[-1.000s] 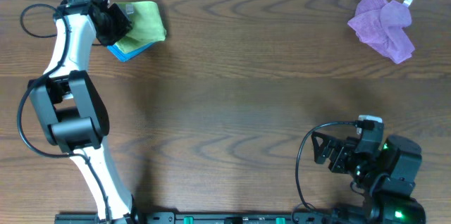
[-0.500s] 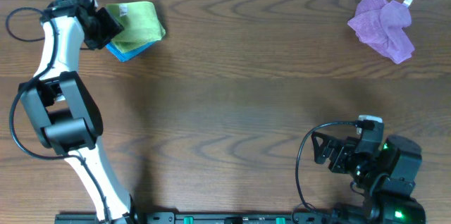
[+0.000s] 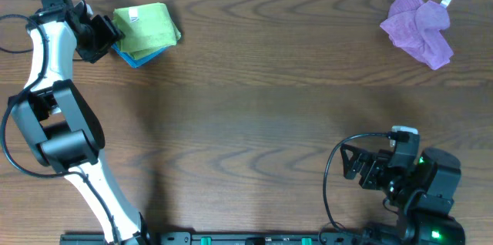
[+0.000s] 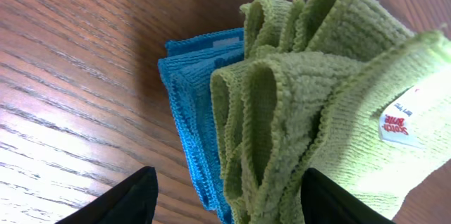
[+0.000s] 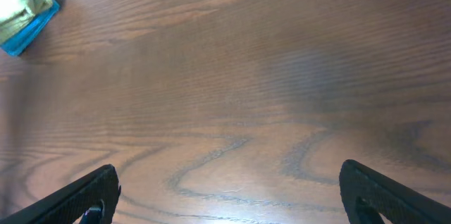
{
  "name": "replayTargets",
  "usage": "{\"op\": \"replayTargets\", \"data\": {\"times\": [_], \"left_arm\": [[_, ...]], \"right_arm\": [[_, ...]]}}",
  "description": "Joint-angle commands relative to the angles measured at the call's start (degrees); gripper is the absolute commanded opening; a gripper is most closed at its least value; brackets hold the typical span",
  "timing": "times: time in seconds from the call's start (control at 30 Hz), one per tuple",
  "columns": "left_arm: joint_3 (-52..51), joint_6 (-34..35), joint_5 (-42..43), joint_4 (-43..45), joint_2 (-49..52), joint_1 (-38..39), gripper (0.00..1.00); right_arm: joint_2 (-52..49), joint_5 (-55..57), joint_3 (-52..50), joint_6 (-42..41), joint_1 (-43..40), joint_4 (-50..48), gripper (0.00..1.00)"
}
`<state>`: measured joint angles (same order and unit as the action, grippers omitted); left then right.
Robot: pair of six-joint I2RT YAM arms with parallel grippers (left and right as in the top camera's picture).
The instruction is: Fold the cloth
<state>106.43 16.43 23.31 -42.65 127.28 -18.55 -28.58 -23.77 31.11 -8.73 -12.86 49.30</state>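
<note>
Spreading left gripper [image 4: 227,206] fingers [image 4: 130,197] wide, gripping nothing, just left of the folded green cloth [image 3: 145,26] stacked on a blue cloth [image 3: 137,58], far left. Holds right gripper [image 5: 229,203] open, empty, near right. Shows purple cloth [image 3: 418,25] crumpled far right.

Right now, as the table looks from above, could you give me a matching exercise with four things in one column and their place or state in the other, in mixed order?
Things:
1. green cloth
2. blue cloth
3. purple cloth
4. right arm

Places or states:
A. crumpled, at the far right corner
B. folded, lying on top of another cloth
C. at the near right edge, touching no cloth
D. under another cloth, only its edge showing

Pairs: 1-B, 2-D, 3-A, 4-C
</note>
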Motion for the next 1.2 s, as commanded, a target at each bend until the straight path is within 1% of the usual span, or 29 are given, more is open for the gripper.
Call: {"op": "replayTargets", "data": {"times": [0.0, 0.13, 0.4, 0.53, 0.6, 0.63, 0.73, 0.9, 0.97, 1.17], "left_arm": [[0.7, -1.9, 0.1, -0.3, -3.2, -0.2, 0.68], [0.7, -2.2, -1.3, -0.2, -5.5, -0.2, 0.72], [0.8, -2.3, -1.2, -0.7, -9.9, -0.2, 0.79], [0.8, -2.3, -1.2, -1.7, -12.6, -0.1, 0.88], [0.8, -2.3, -1.2, -2.5, -13.8, 0.2, 0.98], [0.8, -2.4, -1.2, -2.9, -14.4, 0.3, 0.96], [0.8, -3.3, -1.2, -5.2, -16.2, 0.9, 0.96], [0.8, -7.3, -1.9, -9.9, -19.3, 3.0, 0.96], [0.8, -7.8, -3.7, -11.9, -20.3, 4.1, 0.96], [0.8, -8.7, -13.0, -16.7, -23.4, 8.9, 0.96]], "right_arm": [[0.5, -0.4, -0.1, -0.7, -0.3, 0.0, 0.99], [0.5, -0.4, -0.1, -0.7, -0.3, 0.0, 0.99], [0.5, -0.4, -0.1, -0.7, -0.3, 0.0, 0.99], [0.5, -0.4, -0.1, -0.7, -0.3, 0.0, 0.99], [0.5, -0.4, -0.1, -0.7, -0.3, 0.0, 0.99], [0.5, -0.4, -0.1, -0.7, -0.3, 0.0, 0.99], [0.5, -0.4, -0.1, -0.7, -0.3, 0.0, 0.99], [0.5, -0.4, -0.1, -0.7, -0.3, 0.0, 0.99], [0.5, -0.4, -0.1, -0.7, -0.3, 0.0, 0.99], [0.5, -0.4, -0.1, -0.7, -0.3, 0.0, 0.99]]}}
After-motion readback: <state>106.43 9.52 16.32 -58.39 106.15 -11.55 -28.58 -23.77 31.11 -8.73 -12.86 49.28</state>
